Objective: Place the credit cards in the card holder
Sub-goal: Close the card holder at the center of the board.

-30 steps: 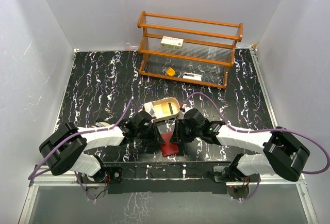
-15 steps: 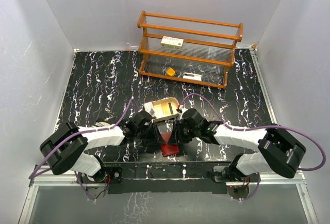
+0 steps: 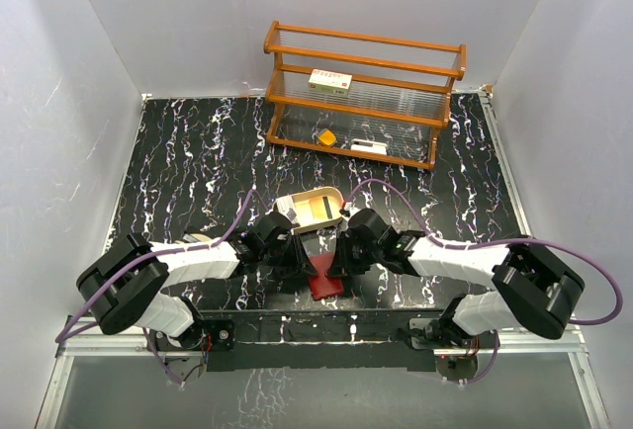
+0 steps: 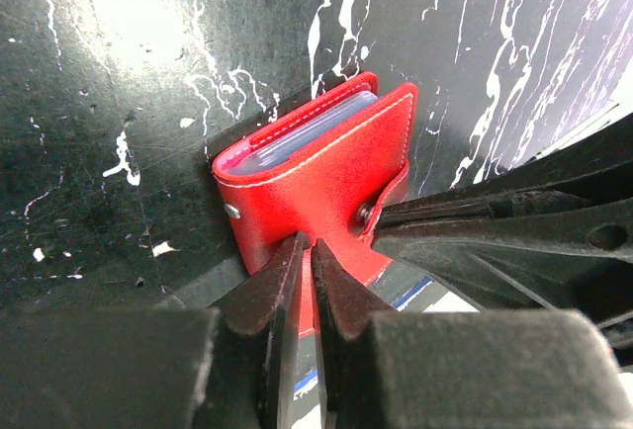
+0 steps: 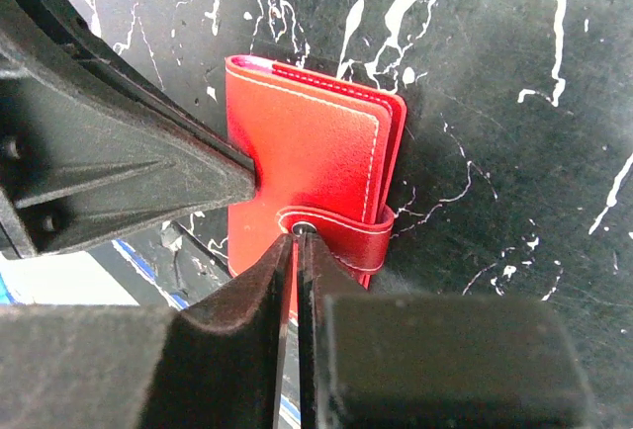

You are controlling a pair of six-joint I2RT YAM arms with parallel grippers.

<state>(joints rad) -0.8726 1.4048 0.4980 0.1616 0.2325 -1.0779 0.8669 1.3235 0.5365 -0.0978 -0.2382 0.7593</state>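
Down at the lower centre of the top view, both grippers pinch the red card holder [image 3: 324,286]: the left gripper [image 4: 309,246] is closed on its cover edge, the right gripper [image 5: 297,241] on its snap strap. Just above, credit cards [image 3: 318,214] lie in a tan tray [image 3: 310,195].

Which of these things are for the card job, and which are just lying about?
For the job:
- card holder, pinched by left gripper and right gripper
- credit cards, lying in the wooden tray

Just lying about:
- wooden rack
- white box
- orange wedge
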